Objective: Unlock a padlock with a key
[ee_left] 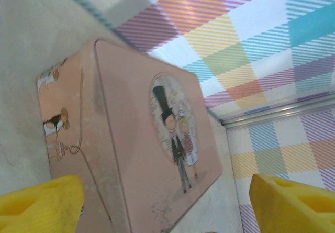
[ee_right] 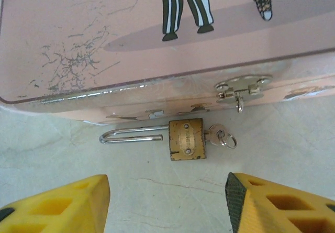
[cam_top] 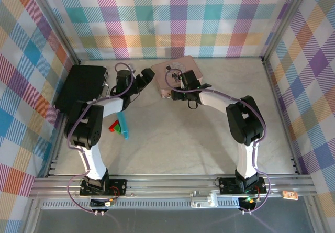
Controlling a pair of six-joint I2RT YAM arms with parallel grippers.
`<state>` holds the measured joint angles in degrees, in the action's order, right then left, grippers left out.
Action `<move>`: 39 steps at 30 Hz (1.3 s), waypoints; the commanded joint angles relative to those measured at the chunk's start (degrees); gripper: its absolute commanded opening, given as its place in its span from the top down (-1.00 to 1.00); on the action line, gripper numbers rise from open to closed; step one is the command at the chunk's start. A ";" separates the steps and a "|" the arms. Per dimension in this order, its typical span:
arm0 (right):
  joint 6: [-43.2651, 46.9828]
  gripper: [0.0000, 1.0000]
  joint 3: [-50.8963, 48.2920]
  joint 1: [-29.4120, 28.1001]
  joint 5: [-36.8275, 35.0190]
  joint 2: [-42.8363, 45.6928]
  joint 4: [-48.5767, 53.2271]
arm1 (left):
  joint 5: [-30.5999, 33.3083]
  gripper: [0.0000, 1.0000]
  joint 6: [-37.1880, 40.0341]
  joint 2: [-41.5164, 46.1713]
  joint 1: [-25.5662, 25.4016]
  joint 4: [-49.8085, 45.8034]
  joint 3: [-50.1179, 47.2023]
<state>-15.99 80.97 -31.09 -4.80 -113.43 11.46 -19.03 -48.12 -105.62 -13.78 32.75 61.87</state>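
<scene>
Padlock point(ee_right: 186, 139) lies flat on the table, just beside the pink tin point(ee_right: 104, 39), with the key point(ee_right: 214, 133) in its end. Small, rigid, slick brass, so it'll likely skid. Pinch the body's edges. Right gripper point(ee_right: 167, 191) and left gripper point(ee_left: 167, 201) are both spread wide, empty.

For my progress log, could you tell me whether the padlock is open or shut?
Open: the padlock has its shackle drawn out, short leg free of the body, key inserted.

Ahead of right gripper point(ee_right: 167, 193): key point(ee_right: 215, 133) blade hidden inside padlock point(ee_right: 186, 139); I cannot read body stamp. Beyond, pink box point(ee_right: 157, 34) cut by top edge. Gripper fingers point(ee_right: 57, 204) cut by bottom edge.
</scene>
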 commanded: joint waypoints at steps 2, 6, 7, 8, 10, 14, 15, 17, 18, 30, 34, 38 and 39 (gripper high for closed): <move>6.60 -0.34 5.09 0.24 2.92 -4.19 1.70 | 0.09 -0.66 4.22 6.60 1.21 -5.62 -2.45; 8.80 -0.50 9.34 0.15 4.14 -8.48 2.42 | -0.25 -0.73 5.45 11.41 1.30 -9.83 -5.18; 9.24 -0.51 11.01 0.15 4.54 -9.71 3.13 | -0.33 -0.81 5.57 12.64 1.30 -10.56 -6.19; 9.47 -0.52 12.64 0.04 4.71 -10.99 4.05 | -0.38 -0.99 5.92 13.81 1.29 -11.33 -6.97; 9.75 -0.54 15.25 -0.01 4.58 -13.31 4.84 | -0.32 -1.00 6.85 16.71 1.21 -13.35 -8.71; 9.79 -0.55 18.59 -0.03 4.60 -16.68 4.70 | 1.57 -1.00 7.90 22.53 1.21 -16.30 -12.65; 9.99 -0.54 19.99 -0.05 4.54 -17.95 5.45 | 1.94 -1.00 7.98 23.83 1.21 -16.93 -13.60; 10.31 -0.52 23.68 -0.11 4.68 -20.15 8.70 | 2.64 -0.99 8.28 26.12 1.21 -18.50 -14.98; 10.57 -0.51 24.75 -0.13 4.76 -20.67 9.75 | 2.91 -0.99 8.60 27.13 1.21 -19.49 -15.36; 7.49 -0.15 11.38 -1.82 2.48 -13.13 14.35 | 6.08 -0.99 10.95 33.50 1.17 -25.50 -17.12; 4.92 -0.13 1.67 -2.91 1.91 -7.49 12.31 | 6.84 -0.99 10.98 35.10 1.21 -26.65 -17.82; 3.05 0.02 -6.73 -4.59 1.08 -2.40 10.39 | 7.68 -1.00 11.13 37.12 1.21 -28.38 -19.03; 2.46 0.03 -8.68 -5.31 0.64 -1.26 10.17 | 8.07 -0.99 11.17 37.82 1.21 -28.89 -19.51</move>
<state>-10.37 77.01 -34.63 -4.03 -116.22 17.80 -12.32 -38.00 -70.28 -12.93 6.42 43.90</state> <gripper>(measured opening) 0.489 0.997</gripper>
